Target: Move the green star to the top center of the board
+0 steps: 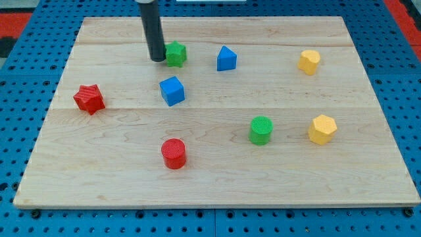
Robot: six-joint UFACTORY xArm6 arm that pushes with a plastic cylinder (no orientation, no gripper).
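We note a pale wooden counter resting on blue pegboard. Nearest the view's bottom stands a red cylinder; beyond it a green cylinder, a yellow hexagonal block, a red star and a blue cube. Farther up are a blue prism-like block and a second yellow block. The green star sits left of top centre. Our rod stands upright, its top cut off; my tip touches the star's left side. We carry no hand to open or close.
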